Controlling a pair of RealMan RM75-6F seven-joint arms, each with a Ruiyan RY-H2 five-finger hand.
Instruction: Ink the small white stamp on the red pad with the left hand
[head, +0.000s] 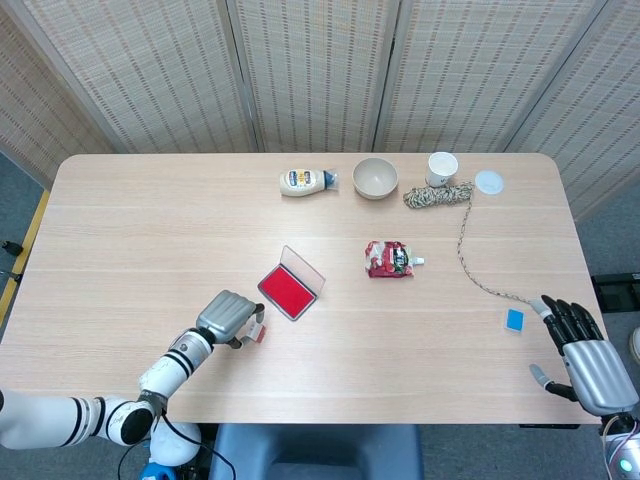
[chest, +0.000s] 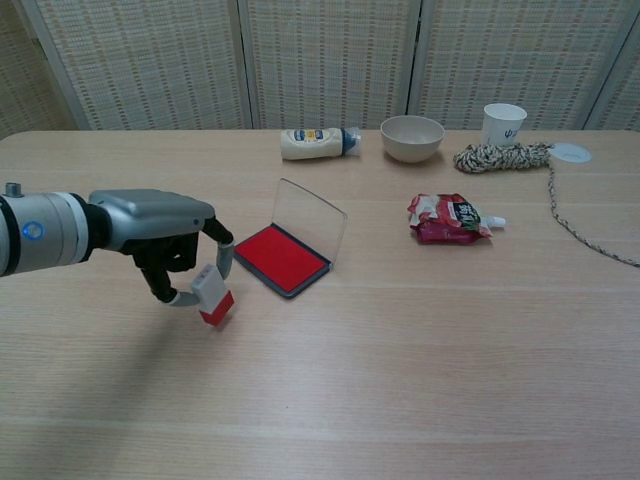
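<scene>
Far side of the table (head: 150, 200): a mayo bottle (head: 306, 181) on its side, then a bowl (head: 375, 177), then a white cup (head: 441, 167). Rope (head: 438, 195) bunched by the cup, one end trailing toward the near edge. A round lid (head: 489, 181) beside that. A red pouch (head: 389, 258) in the middle. A small blue card (head: 514, 320) near the rope's end.

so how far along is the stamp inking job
Looks done: the left hand holds the small white stamp, whose lower end shows red. In hand: it hangs off the red pad, near its front-left side. Left: probably setting it down. The right hand idles open.
</scene>
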